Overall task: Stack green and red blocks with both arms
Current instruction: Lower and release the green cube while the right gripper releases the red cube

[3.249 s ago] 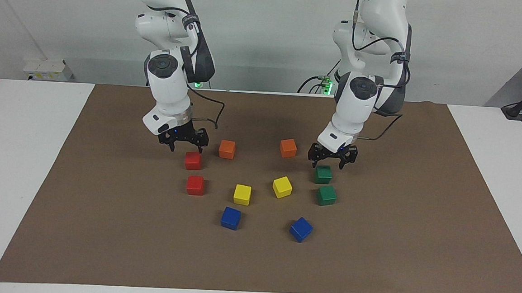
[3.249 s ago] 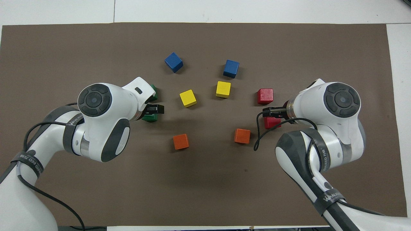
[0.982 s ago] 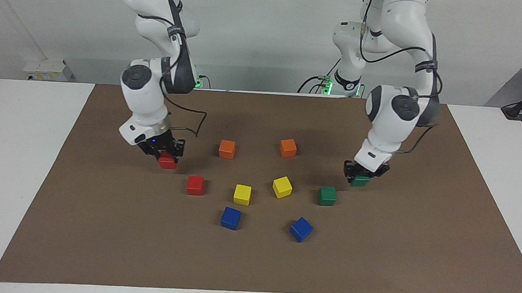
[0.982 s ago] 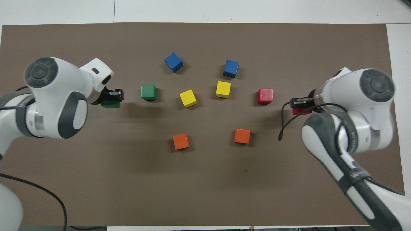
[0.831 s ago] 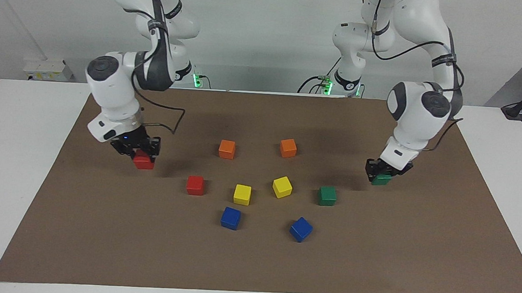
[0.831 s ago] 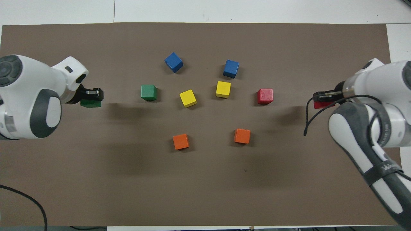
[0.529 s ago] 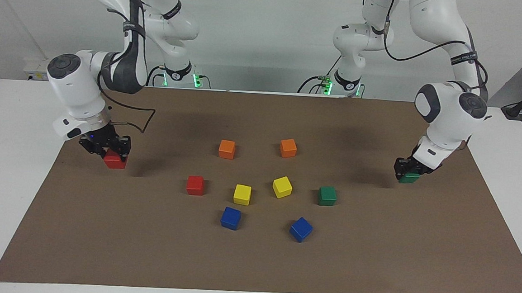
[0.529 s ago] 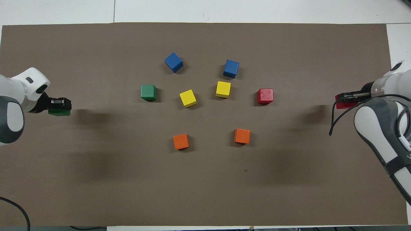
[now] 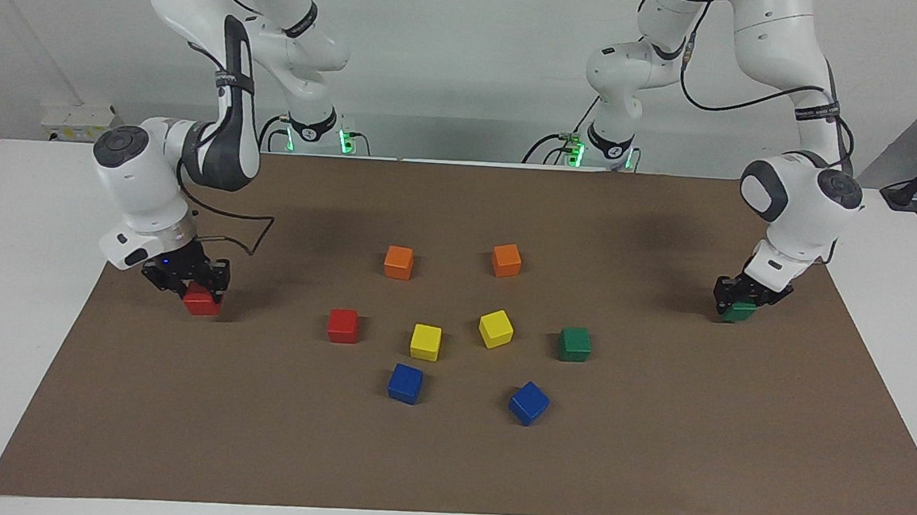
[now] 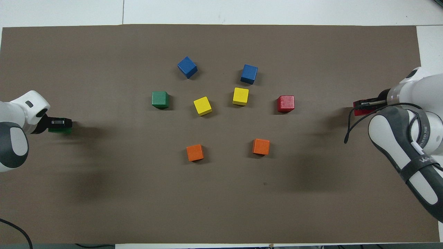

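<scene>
Between left pincer [image 9: 740, 305] tips: green block [image 9: 739, 312] | right pincer [image 9: 186, 279]: red block [image 9: 202, 301]

Blocks – 2 red [image 9: 343, 325], 2 green [image 9: 574, 344]; brown mat [image 9: 446, 464].

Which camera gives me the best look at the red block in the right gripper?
The facing view: the held red block shows under the right gripper at the mat. Overhead, the gripper covers most of it.

Counts: 2 small matte red cubes [image 9: 343, 325] [image 9: 202, 302], 2 dark green cubes [image 9: 574, 344] [image 9: 739, 311], 2 orange cubes [image 9: 398, 262], 2 yellow cubes [image 9: 425, 341], 2 blue cubes [image 9: 405, 383]; 10 cubes total, plus 2 white robot arms [image 9: 145, 182].
</scene>
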Robot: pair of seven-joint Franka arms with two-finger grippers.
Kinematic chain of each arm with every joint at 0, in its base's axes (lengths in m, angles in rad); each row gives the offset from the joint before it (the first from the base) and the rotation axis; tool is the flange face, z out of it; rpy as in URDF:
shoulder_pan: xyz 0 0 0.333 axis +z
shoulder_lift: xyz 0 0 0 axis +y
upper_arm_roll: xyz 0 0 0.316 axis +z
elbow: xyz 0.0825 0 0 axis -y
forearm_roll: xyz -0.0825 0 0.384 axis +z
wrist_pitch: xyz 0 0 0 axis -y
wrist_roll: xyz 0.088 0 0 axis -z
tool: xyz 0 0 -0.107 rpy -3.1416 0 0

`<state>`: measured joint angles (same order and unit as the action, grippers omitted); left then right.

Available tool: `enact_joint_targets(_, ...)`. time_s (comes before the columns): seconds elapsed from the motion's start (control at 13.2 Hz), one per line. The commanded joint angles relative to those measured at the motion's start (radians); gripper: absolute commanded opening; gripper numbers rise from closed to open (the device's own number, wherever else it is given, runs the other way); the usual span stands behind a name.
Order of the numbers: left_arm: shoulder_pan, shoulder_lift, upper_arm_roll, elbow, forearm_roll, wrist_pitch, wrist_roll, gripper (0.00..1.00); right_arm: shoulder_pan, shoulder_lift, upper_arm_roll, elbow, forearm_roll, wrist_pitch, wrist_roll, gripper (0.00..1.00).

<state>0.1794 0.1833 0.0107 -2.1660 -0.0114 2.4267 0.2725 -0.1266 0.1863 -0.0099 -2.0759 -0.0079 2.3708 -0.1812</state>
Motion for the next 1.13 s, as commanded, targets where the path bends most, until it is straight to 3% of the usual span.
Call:
enact_joint_targets(0.0, 0.031, 0.015, -0.012, -0.020, -0.001, 0.052, 0.030, 0.00, -0.002, -0.016, 0.004, -0.047, 0.014, 0.024, -0.024, 0.05)
enact_joint_targets(0.08, 0.032, 0.015, -0.012, -0.028, -0.001, 0.064, 0.030, 0.00, -0.002, -0.019, 0.004, -0.058, 0.014, 0.021, -0.024, 0.12)
enact_joint_targets(0.3, 0.028, 0.018, -0.012, -0.034, -0.001, 0.081, 0.039, 0.00, -0.002, -0.034, 0.004, -0.095, 0.014, 0.022, -0.053, 0.13)
enact_joint_targets(0.38, 0.026, 0.018, -0.012, -0.034, -0.001, 0.081, 0.068, 0.86, -0.002, -0.041, 0.004, -0.099, 0.016, 0.022, -0.053, 0.13)
enact_joint_targets(0.45, 0.029, 0.018, -0.012, -0.031, -0.001, 0.080, 0.112, 1.00, -0.004, -0.041, 0.004, -0.105, 0.016, 0.024, -0.053, 0.13)
enact_joint_targets(0.68, 0.023, 0.012, -0.012, 0.009, -0.001, 0.025, 0.143, 1.00, -0.004, -0.051, 0.004, -0.133, 0.016, 0.039, -0.046, 0.13)
enact_joint_targets(0.83, 0.002, 0.022, -0.017, 0.189, -0.005, -0.183, 0.129, 1.00, -0.002, -0.051, 0.004, -0.148, 0.016, 0.070, -0.044, 0.13)
enact_joint_targets(0.98, -0.090, 0.062, -0.015, 0.352, -0.010, -0.346, -0.064, 1.00, -0.001, -0.053, 0.004, -0.153, 0.016, 0.071, -0.043, 0.14)
enact_joint_targets(1.06, -0.150, 0.067, -0.015, 0.373, -0.010, -0.351, -0.220, 1.00, -0.001, -0.053, 0.004, -0.155, 0.016, 0.071, -0.043, 0.16)
